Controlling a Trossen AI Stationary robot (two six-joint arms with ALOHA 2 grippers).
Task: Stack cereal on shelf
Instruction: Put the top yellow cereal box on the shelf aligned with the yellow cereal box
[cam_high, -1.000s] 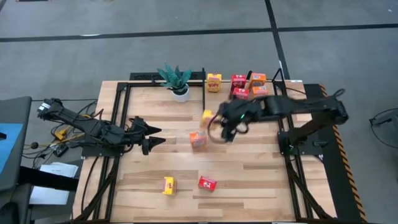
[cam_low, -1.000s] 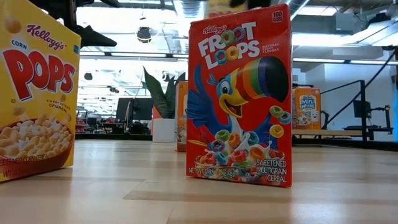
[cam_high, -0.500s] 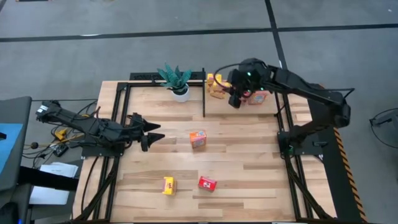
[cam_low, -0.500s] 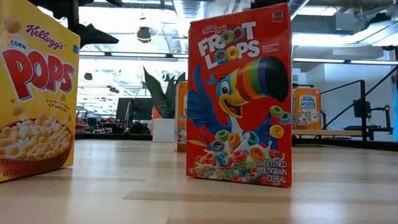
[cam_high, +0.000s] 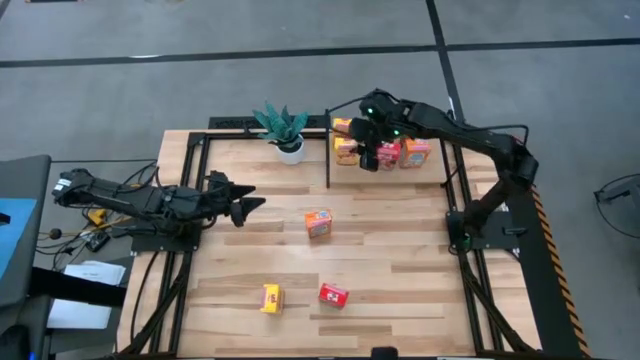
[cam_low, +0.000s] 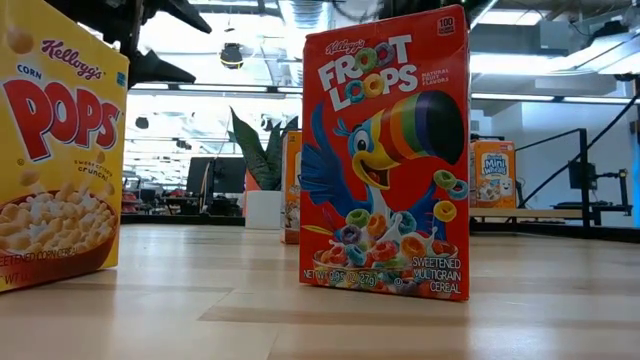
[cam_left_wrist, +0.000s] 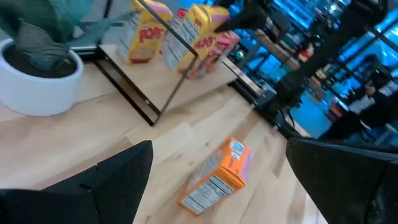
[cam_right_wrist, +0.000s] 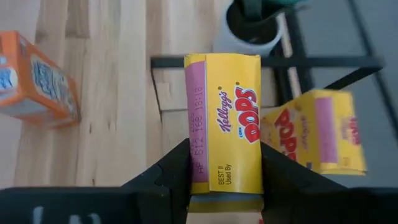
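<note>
Front yellow box: a Corn Pops box at about 7 o'clock from the table's middle, near the front edge; in the low view it stands upright.
Front red box: a Froot Loops box just beside the yellow one, at about 6 o'clock; upright in the low view.
Table: light wood planks with a black metal frame around it.
Orange box: stands alone near the table's middle, well apart from both front boxes; the left wrist view shows it standing upright.
Left gripper: at 9 o'clock, above the bare wood, fingers spread wide with nothing between them, pointing toward the orange box.
Plant: green leaves in a white pot, at 11 o'clock on the far edge, just beside the shelf's black post.
Shelf: the framed section at 1 o'clock, on the far right of the table.
Right gripper: over the shelf, jaws clamped on the sides of a carried yellow box, another Corn Pops, held above the shelf boxes.
Shelf boxes: a second yellow box sits just beside the carried one; a red box and an orange shelf box stand to its right.
</note>
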